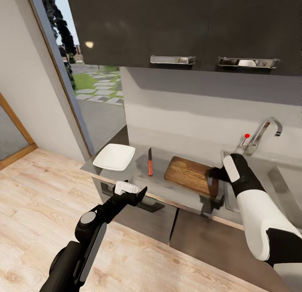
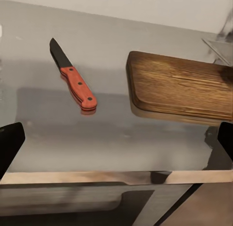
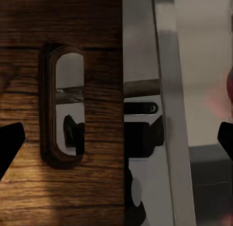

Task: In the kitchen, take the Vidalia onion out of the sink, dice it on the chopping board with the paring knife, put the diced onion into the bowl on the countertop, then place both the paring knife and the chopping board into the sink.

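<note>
The chopping board (image 1: 191,174) is seen on the worktop (image 1: 167,187) beside the sink (image 1: 268,174), the paring knife (image 1: 149,162) and bowl (image 1: 114,156) alongside. Both jaws are held wide, empty.

On the countertop (image 1: 167,187), the paring knife (image 1: 149,162) lies between bowl (image 1: 114,157) and chopping board (image 1: 191,174).

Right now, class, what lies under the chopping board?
The grey countertop carries the chopping board, and shows through its slot handle. The right hand hovers above that end; anything beneath the board stays hidden.
</note>
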Tool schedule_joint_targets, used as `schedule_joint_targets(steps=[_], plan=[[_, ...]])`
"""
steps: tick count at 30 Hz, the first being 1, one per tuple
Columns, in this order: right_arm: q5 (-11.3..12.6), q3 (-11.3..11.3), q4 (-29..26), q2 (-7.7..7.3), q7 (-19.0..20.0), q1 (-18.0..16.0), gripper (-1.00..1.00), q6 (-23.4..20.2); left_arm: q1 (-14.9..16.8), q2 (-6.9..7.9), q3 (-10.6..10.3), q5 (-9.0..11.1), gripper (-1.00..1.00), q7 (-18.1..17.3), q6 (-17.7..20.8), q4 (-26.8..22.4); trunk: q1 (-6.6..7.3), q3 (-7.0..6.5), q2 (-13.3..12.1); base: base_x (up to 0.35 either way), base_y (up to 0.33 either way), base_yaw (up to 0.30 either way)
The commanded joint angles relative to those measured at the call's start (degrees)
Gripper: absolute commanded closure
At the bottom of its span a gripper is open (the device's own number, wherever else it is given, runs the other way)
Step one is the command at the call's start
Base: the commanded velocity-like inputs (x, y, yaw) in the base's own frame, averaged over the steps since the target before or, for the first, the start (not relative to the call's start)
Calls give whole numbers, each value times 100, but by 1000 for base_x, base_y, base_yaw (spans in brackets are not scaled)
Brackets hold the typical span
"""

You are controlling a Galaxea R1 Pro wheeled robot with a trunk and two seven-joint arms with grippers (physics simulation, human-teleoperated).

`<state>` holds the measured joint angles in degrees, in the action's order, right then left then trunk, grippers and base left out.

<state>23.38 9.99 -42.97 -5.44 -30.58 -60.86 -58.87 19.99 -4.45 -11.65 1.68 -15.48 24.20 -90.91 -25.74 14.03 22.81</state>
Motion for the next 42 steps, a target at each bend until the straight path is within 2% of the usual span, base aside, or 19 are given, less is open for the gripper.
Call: schedule_joint_targets(steps=[1,3,13,17,20,23,28,33,37,42], plan=[[61,-9,-80,-1,-53,-4,-100,-12,5,-3,5,17,-100,-16,41,-6,-4,2,11,0,0,0],[61,-41,-385,0,-53,-4,-100,-11,5,-3,5,17,-100,-16,41,-7,-4,-16,11,0,0,0],[61,-293,-464,8,-28,-4,-100,24,5,-3,11,17,-100,-16,41,-13,-4,-109,11,0,0,0],[57,-534,-472,4,330,10,-100,134,5,-3,6,17,-100,-16,41,-8,-4,-132,11,0,0,0],[24,-709,-468,-18,809,12,-100,452,5,-3,5,15,-100,-16,41,-6,-4,-138,11,0,0,0],[53,-799,-427,-54,923,-53,-100,459,-61,-14,70,-13,-100,49,-24,-73,-4,-139,11,0,0,0],[67,-807,-396,-109,902,-215,-100,417,-221,-2,232,-11,-100,103,-186,-77,-4,-139,11,0,0,0],[72,-808,-382,-128,897,-127,-100,397,-382,6,390,-10,-100,93,-249,-36,-4,-139,11,0,0,0],[78,-814,-387,-132,896,-95,-100,375,-511,-31,418,-9,-100,109,-171,-32,-4,-139,11,0,0,0],[82,-802,-476,-133,896,-93,-100,354,-347,-32,445,-9,-100,103,-11,-32,-4,-139,11,0,0,0]])
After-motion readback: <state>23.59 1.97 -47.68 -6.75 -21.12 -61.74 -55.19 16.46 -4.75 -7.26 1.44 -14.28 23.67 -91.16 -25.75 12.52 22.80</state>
